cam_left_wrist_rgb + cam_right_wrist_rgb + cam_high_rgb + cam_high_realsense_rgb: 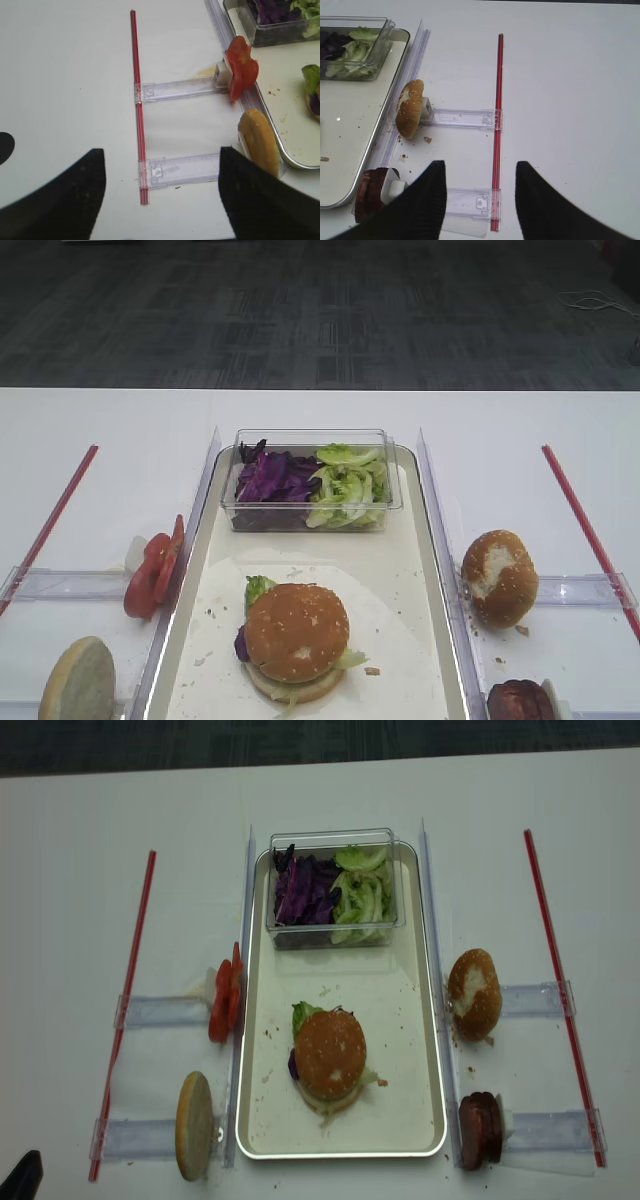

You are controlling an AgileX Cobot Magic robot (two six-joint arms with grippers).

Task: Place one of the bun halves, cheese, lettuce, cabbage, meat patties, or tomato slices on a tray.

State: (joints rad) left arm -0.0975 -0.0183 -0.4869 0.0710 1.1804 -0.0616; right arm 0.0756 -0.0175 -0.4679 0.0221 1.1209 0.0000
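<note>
The bun top (297,631) caps a stack of lettuce (259,588) and cabbage (241,644) on the tray (420,570). Both hands, left (162,192) and right (480,195), hover spread and empty over the desk (110,490); a patty under the bun may be hidden.

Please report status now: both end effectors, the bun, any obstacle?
Both end effectors open, empty: left end effector, right end effector. Bun top sits on the stack in the tray. No obstacle visible.

Clear plastic box (310,502), red rods (555,970) and clear holders (462,118) on white table (110,430)
</note>
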